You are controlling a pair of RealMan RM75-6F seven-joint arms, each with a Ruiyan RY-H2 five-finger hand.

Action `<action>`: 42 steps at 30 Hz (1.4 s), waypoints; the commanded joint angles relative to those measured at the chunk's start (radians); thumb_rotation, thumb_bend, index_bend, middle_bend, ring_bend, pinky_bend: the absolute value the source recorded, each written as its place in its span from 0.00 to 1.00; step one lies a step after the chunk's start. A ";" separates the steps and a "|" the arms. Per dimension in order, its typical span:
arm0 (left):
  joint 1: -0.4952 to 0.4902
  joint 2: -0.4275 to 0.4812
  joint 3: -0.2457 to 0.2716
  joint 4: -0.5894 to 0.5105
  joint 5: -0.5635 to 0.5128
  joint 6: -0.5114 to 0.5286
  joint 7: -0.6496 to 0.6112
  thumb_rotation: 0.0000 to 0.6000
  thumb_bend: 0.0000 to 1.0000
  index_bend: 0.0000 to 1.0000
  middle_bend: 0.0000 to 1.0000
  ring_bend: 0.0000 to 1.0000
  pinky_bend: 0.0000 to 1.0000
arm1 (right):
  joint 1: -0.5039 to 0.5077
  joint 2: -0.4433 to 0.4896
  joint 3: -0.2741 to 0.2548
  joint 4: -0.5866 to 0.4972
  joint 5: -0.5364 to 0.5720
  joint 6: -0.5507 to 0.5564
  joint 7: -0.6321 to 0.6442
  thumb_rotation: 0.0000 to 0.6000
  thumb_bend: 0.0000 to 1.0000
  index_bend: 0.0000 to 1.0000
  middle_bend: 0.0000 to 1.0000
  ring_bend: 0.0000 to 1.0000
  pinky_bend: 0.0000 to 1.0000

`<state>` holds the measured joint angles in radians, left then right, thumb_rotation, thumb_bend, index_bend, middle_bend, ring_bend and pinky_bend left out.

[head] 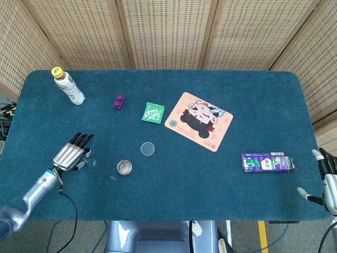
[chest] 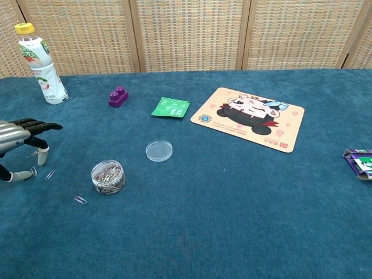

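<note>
Left hand (head: 69, 154), lower left of frame, is resting on the table with fingers spread, holding nothing, near loose paper clips (chest: 49, 174) lying scattered at mixed angles beside the clip jar (chest: 108, 176). Right hand (head: 326, 179), lower right edge, is sitting open and unloaded near the purple carton (head: 267, 162), whose long axis is running left-right; its print is unreadable.

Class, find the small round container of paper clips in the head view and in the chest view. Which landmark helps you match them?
Head view: container of paper clips, lower left of centre.
Chest view: container, lower left.
Shared landmark: clear round lid, up and right of it.
</note>
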<state>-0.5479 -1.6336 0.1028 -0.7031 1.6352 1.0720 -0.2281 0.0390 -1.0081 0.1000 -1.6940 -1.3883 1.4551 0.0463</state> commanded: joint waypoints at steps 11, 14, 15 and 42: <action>0.004 -0.002 0.003 -0.006 -0.009 -0.014 0.005 1.00 0.37 0.53 0.00 0.00 0.00 | -0.001 0.002 0.000 0.000 0.000 0.000 0.005 1.00 0.00 0.03 0.00 0.00 0.00; 0.005 -0.003 0.003 -0.007 -0.011 -0.015 0.003 1.00 0.37 0.54 0.00 0.00 0.00 | 0.000 0.002 0.000 0.000 0.000 -0.001 0.007 1.00 0.00 0.03 0.00 0.00 0.00; 0.006 -0.004 0.003 -0.007 -0.011 -0.016 0.001 1.00 0.37 0.55 0.00 0.00 0.00 | 0.000 0.002 0.000 0.000 0.000 -0.001 0.008 1.00 0.00 0.03 0.00 0.00 0.00; 0.019 -0.021 0.001 0.031 -0.016 0.001 -0.030 1.00 0.43 0.71 0.00 0.00 0.00 | -0.003 0.004 -0.001 0.000 -0.004 0.003 0.013 1.00 0.00 0.03 0.00 0.00 0.00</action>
<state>-0.5283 -1.6559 0.1048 -0.6708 1.6191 1.0720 -0.2584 0.0364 -1.0039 0.0988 -1.6944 -1.3927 1.4582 0.0592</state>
